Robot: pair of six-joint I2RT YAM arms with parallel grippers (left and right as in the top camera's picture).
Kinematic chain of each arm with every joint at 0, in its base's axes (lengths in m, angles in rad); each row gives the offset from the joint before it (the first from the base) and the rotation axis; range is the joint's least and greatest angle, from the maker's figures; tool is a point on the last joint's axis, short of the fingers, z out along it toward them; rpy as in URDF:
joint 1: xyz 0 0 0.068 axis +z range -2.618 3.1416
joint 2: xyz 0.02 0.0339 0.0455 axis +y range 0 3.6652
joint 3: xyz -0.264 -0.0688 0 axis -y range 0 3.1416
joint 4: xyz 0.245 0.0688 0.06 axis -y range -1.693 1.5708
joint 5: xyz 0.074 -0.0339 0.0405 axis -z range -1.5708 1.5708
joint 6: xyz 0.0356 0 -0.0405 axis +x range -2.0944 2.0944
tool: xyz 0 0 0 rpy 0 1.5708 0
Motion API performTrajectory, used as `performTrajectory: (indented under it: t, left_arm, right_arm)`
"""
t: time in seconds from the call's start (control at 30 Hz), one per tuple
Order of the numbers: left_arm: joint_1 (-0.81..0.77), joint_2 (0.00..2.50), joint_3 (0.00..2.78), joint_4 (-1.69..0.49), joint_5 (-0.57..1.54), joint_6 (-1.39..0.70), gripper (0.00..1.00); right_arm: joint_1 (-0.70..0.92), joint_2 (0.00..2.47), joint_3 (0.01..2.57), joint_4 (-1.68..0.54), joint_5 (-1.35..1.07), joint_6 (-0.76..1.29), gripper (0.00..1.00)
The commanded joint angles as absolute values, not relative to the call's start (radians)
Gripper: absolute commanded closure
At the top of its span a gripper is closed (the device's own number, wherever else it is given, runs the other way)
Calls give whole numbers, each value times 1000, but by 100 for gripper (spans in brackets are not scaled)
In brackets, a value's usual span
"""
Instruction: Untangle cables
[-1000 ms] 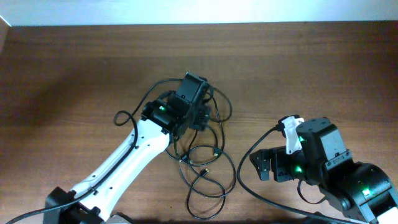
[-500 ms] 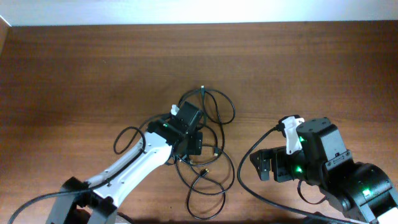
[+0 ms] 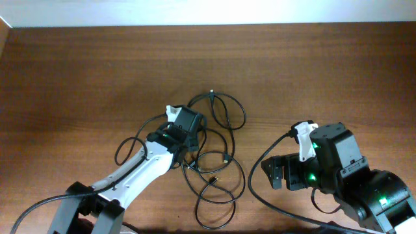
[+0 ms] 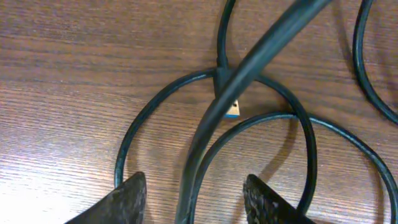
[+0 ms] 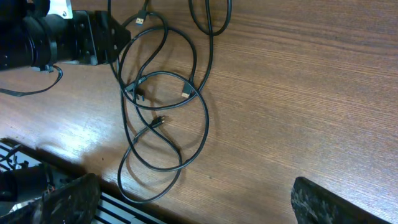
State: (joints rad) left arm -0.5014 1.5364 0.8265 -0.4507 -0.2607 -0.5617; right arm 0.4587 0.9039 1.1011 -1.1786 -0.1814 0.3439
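The cables (image 3: 218, 159) are thin black cords lying in overlapping loops at the table's middle, with a loop at the far end (image 3: 224, 107). My left gripper (image 3: 187, 127) is over their left part. In the left wrist view its fingers (image 4: 196, 190) are open, with one raised cable (image 4: 249, 68) running between them. A blue-tipped plug (image 4: 231, 109) lies on the wood beneath. My right gripper (image 3: 274, 173) is open and empty to the right of the bundle. The right wrist view shows its fingers (image 5: 194, 185) wide apart, with the loops (image 5: 163, 93) ahead.
The table is brown wood (image 3: 78, 71). Thick black arm wires curve by the left arm (image 3: 127, 146) and the right arm (image 3: 257, 172). The table's near edge and a ribbed base (image 5: 93, 214) show in the right wrist view.
My left gripper has moved from the far side of the bundle toward the near left. The far cable loop now lies uncovered on the table. The right arm has not moved.
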Motion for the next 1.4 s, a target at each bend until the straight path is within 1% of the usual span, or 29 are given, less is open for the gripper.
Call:
performTrajectory:
  t: [0.0, 0.03, 0.1, 0.17, 0.3, 0.33, 0.37, 0.4, 0.43, 0.5, 0.57, 0.67, 0.73, 0.83, 0.97, 1.13, 1.17, 1.23, 1.27, 1.37]
  left_arm:
    - [-499, 1539, 772, -422, -247, -564, 53]
    - [-499, 1539, 751, -408, -243, -565, 57]
    - [-499, 1539, 730, -385, -202, -565, 56]
    - [-499, 1539, 728, -367, -202, -564, 70]
    - [-499, 1539, 728, -329, -202, -564, 71]
    - [-499, 1539, 728, -329, -202, -564, 80]
    - [-499, 1539, 728, -329, -202, -564, 98]
    - [-499, 1539, 728, -330, -202, -564, 100]
    - [-499, 1539, 728, -330, -197, -564, 100]
    - [-499, 1493, 776, -331, -115, -501, 100]
    - [-499, 1359, 875, -331, -43, -465, 100]
    - [-496, 1148, 1011, -324, -53, -444, 100]
    - [-471, 1062, 1055, -272, -51, -432, 100]
    - [-403, 957, 1058, -5, -51, -432, 100]
    - [-350, 935, 1058, 391, -52, -432, 100]
    - [-284, 943, 1063, 588, -52, -432, 100]
    - [-256, 943, 1064, 589, -52, -432, 100]
    - [-168, 943, 1064, 500, -52, -431, 100]
    - [-88, 953, 1064, 411, -52, -431, 100]
    - [116, 1007, 1064, 257, -51, -431, 100]
  right_arm:
    - [458, 898, 1096, -1178, -173, 346, 3]
    - [458, 898, 1096, -1179, -173, 346, 3]
    - [458, 898, 1096, -1179, -173, 346, 3]
    - [458, 898, 1096, -1179, -173, 346, 3]
    - [458, 898, 1096, -1180, -173, 346, 3]
    - [458, 898, 1096, -1180, -173, 346, 3]
    - [458, 898, 1096, -1180, -173, 346, 3]
    - [458, 898, 1096, -1184, -173, 346, 3]
    - [458, 898, 1096, -1189, -173, 346, 3]
    - [458, 898, 1096, -1197, -172, 345, 3]
    - [458, 898, 1096, -1198, -172, 345, 3]
    - [458, 898, 1096, -1198, -172, 345, 3]
    - [458, 898, 1096, -1198, -172, 345, 3]
    - [458, 898, 1096, -1198, -172, 345, 3]
    - [458, 898, 1096, -1197, -172, 345, 3]
    - [458, 898, 1096, -1198, -172, 345, 3]
    - [458, 898, 1096, -1198, -172, 345, 3]
    - [458, 898, 1096, -1198, -172, 345, 3]
    - [458, 898, 1096, -1198, -172, 345, 3]
    - [458, 898, 1096, -1198, -172, 345, 3]
